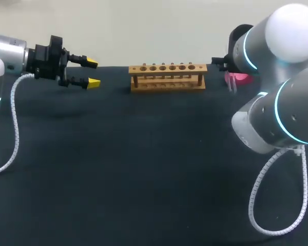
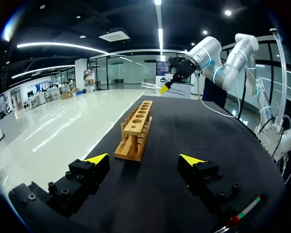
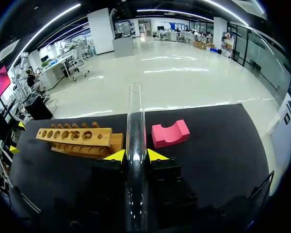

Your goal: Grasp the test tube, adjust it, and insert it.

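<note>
Black tabletop (image 1: 143,169), wooden rack (image 1: 167,77) at back, your right gripper (image 3: 136,155) clamped on the test tube (image 3: 135,116), your left gripper (image 2: 143,158) spread wide.

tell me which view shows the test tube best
The right wrist view: the test tube shows close up, clamped between the yellow tips of the right gripper. In the head view the right arm largely hides it. In the left wrist view it is small and far off.
</note>
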### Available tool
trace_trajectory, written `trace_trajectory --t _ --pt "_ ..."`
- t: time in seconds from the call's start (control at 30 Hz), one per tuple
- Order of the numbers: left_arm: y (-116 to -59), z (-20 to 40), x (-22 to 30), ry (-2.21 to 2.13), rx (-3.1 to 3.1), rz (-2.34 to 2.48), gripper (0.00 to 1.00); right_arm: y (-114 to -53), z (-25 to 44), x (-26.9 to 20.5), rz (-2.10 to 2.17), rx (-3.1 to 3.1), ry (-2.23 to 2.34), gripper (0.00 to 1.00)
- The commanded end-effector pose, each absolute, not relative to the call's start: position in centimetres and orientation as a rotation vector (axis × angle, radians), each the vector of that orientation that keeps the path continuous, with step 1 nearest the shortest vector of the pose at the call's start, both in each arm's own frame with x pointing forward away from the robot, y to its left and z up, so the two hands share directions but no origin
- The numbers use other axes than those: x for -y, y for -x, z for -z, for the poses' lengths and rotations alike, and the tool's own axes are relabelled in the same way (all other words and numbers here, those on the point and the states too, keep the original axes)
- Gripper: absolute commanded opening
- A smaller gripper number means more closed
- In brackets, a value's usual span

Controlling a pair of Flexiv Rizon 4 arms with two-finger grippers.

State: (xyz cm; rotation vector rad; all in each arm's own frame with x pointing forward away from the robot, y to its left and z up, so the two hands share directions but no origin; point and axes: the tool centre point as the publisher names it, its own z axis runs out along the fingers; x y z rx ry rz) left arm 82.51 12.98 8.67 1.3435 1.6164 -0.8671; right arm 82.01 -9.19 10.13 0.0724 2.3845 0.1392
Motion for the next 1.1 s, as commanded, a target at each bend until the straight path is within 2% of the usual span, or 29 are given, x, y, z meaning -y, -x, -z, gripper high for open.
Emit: trace_trajectory --t 0.03,0.4,1.1 --pt "-82.4 -8.6 -13.0 -1.342 -1.613 0.863 1.0 -82.1 -10.2 9.3 -0.15 -2.392 -0.068 0.0" --pt "-82.4 -8.6 -13.0 -1.342 -1.613 0.863 1.0 -82.1 -10.2 9.3 -0.15 -2.392 -0.068 0.0" --pt "-82.4 -8.6 -13.0 -1.342 -1.613 0.863 1.0 -82.1 -11.9 2.1 -0.115 -2.34 -0.09 0.0"
